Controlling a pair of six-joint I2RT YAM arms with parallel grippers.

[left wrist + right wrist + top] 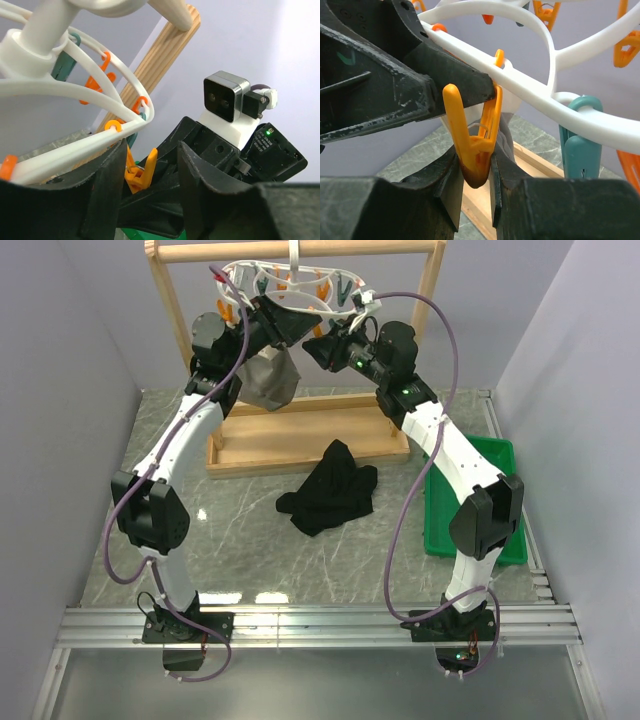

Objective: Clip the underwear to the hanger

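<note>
The white oval hanger (290, 285) hangs from the wooden rack with orange and teal pegs round its frame. The black underwear (330, 490) lies crumpled on the table below, held by nothing. Both grippers are up at the hanger's near rim. My right gripper (476, 172) is shut on the lower tip of an orange peg (472, 145) that hangs from the frame (530, 95). My left gripper (152, 150) stands open around the same orange peg (137, 172). The peg lies against its left finger (107, 190), with a gap to the other finger.
A grey-beige garment (270, 380) hangs under the hanger in front of the wooden rack (300, 435). A green tray (470, 500) sits at the right of the table. A teal peg (580, 145) hangs just right of the held peg.
</note>
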